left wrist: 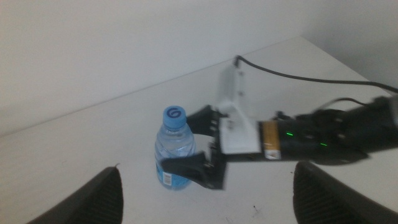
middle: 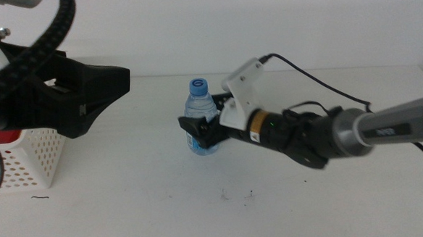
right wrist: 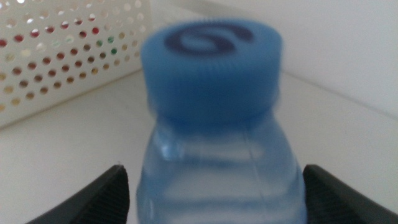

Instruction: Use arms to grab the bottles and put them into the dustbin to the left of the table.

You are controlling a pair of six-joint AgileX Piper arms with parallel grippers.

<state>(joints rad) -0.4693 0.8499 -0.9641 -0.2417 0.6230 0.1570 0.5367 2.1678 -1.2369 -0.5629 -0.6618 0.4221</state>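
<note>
1. Left pincer (middle: 86, 85) looms closest, jaws spread, hovering over the dustbin (middle: 32, 157).
2. Right pincer (middle: 200, 128), jaws spread, straddles the upright water bottle (middle: 201, 119) mid-tabletop (middle: 310, 208).

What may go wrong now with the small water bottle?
The right gripper has its jaws around the water bottle but open, so a lift now might leave it behind. The bottle is light and upright; an off-centre closing could tip it. The left gripper hangs near the dustbin, perhaps blocking the drop.
</note>
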